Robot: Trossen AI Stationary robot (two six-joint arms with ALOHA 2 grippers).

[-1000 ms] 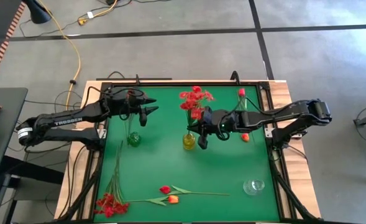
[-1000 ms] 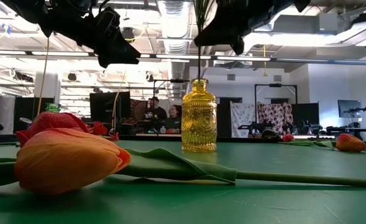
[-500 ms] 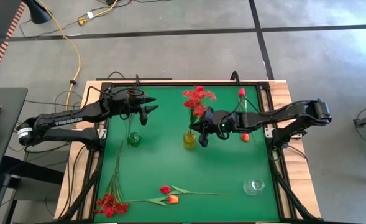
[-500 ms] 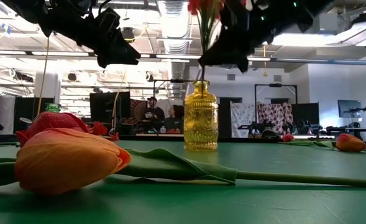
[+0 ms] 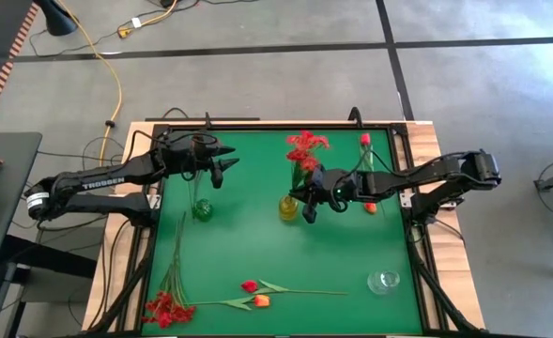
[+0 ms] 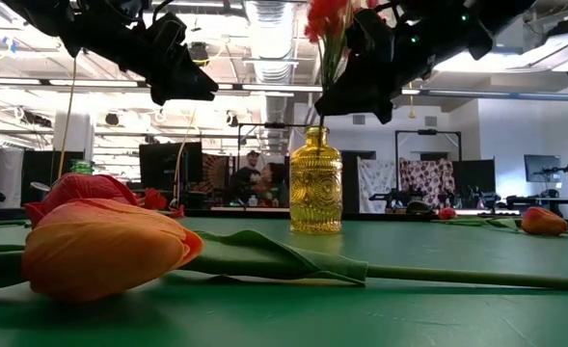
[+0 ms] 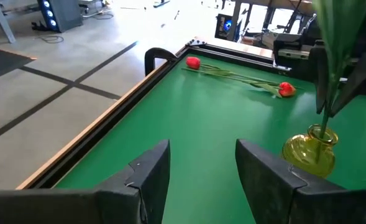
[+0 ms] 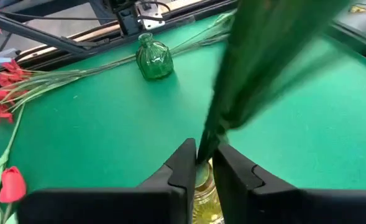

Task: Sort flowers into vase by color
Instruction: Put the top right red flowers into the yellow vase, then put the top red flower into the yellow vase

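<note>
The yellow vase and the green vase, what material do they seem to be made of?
Yellow vase: likely glass, glossy, translucent amber with an embossed pattern; light passes through it. Green vase: likely glass too, shiny and ribbed, with highlights on its surface. Coloured plastic cannot be ruled out for either.

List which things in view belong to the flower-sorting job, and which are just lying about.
Job:
- red blossom bunch, stems in yellow vase
- right end effector around those stems
- green vase
- clear vase
- orange tulip
- red bud

Lying about:
- yellow cable
- black lamp
</note>
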